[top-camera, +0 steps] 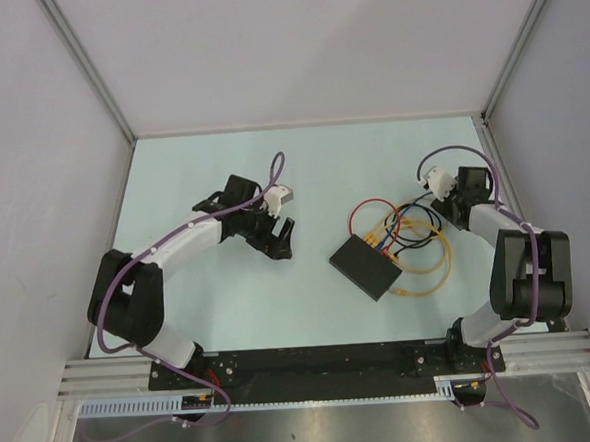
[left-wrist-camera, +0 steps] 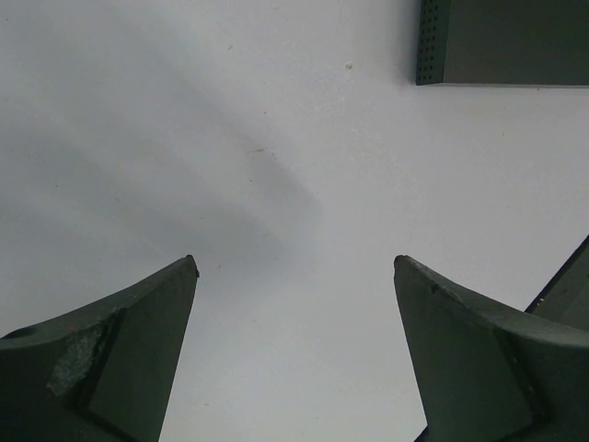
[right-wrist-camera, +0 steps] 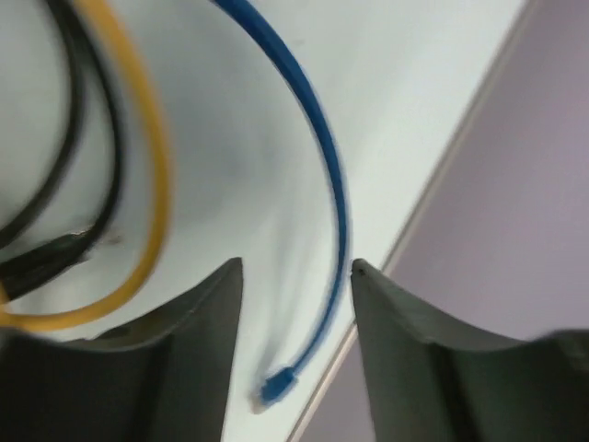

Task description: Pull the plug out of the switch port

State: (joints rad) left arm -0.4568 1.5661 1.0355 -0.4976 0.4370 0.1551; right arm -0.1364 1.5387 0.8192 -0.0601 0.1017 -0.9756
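Pale green tabletop (top-camera: pixel 231 315) fills the work cell, closed in by plain grey-white walls on the left, right and far sides.

**Position of the task item.** The switch (top-camera: pixel 368 267) lies flat, right of centre. It is a matte-black slab with sharp corners, and its side wall looks perforated in the left wrist view. Its long axis runs from far-left to near-right. The socket edge faces far-right, where yellow plugs (top-camera: pixel 378 242) sit against it. We cannot tell which socket each one enters.

**Cables.** Thin, glossy, flexible leads loop off that edge: a yellow cable (right-wrist-camera: pixel 152 138), a blue cable (right-wrist-camera: pixel 322 138), a black cable (right-wrist-camera: pixel 78 110) and a red cable (top-camera: pixel 369 203). The blue connector (right-wrist-camera: pixel 276 382) lies loose on the table near the wall.

**End effectors.**
- The left gripper (top-camera: pixel 280 238) is spread wide and empty. It is apart from the switch, on its left, blank side.
- The right gripper (top-camera: pixel 441 208) is parted and grasps nothing. The blue cable shows in the gap between its dark, wedge-shaped fingers. It sits on the far-right side, over the cable loops.

**Governing relation.** We judge the right arm nearer the socket edge. From it, the plugs lie toward the near-left. Withdrawal should run perpendicular to the long axis, toward the far-right.
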